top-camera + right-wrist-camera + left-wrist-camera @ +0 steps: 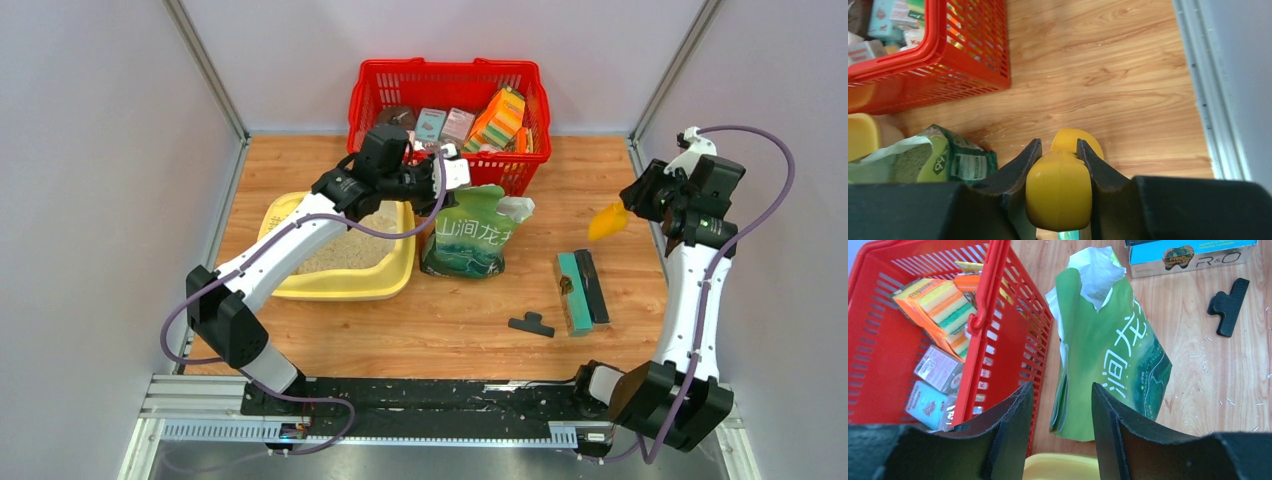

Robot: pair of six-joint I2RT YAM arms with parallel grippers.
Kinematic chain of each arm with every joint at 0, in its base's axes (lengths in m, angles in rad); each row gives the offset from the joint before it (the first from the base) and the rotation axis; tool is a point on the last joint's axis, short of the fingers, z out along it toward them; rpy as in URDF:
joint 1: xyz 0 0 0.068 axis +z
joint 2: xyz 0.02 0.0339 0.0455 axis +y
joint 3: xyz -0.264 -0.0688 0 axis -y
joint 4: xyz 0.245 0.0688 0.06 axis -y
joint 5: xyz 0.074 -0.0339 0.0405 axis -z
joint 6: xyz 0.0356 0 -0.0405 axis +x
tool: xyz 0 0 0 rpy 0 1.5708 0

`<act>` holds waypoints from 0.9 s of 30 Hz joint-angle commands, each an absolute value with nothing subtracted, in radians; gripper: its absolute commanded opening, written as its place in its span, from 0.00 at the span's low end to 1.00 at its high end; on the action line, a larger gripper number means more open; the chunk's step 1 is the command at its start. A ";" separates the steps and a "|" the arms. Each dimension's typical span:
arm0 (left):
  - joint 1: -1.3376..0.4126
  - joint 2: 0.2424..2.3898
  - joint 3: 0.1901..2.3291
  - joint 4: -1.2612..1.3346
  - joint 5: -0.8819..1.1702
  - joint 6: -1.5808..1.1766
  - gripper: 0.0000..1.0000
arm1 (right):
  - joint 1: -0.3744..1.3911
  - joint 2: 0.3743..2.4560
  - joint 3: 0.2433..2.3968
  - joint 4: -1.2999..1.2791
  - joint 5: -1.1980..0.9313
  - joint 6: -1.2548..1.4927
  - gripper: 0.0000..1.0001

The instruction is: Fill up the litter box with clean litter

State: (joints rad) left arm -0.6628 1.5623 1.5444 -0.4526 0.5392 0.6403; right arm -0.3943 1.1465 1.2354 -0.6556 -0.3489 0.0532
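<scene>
The pale-yellow litter box (345,290) sits at the left of the table with a layer of beige clean litter (345,252) in it. Its rim shows in the left wrist view (1063,467) and its corner in the right wrist view (860,135). My left gripper (445,178) hovers past the box's far right corner, next to the top of the green bag (470,235). It is open and empty (1062,402). My right gripper (640,205) is raised at the far right, shut on the handle of the yellow-orange scoop (607,220), also seen in the right wrist view (1060,190).
A red mesh basket (450,100) with several packets stands at the back. The green bag (1108,350) stands open-topped in front of the basket, to the right of the litter box. A teal box (580,290) and a black clip (530,323) lie on the wood to the right. Grains are scattered near the clip (1230,305).
</scene>
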 commanded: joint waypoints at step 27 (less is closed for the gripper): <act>-0.692 1.589 1.649 -0.543 0.614 0.611 0.00 | -0.088 1.262 1.560 -0.684 -0.856 0.042 0.00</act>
State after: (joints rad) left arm -0.6861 1.6272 1.6070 -0.5293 0.5793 0.6395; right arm -0.1200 1.2190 1.5093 -0.5869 -0.8581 0.1825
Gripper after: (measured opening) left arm 0.009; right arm 0.301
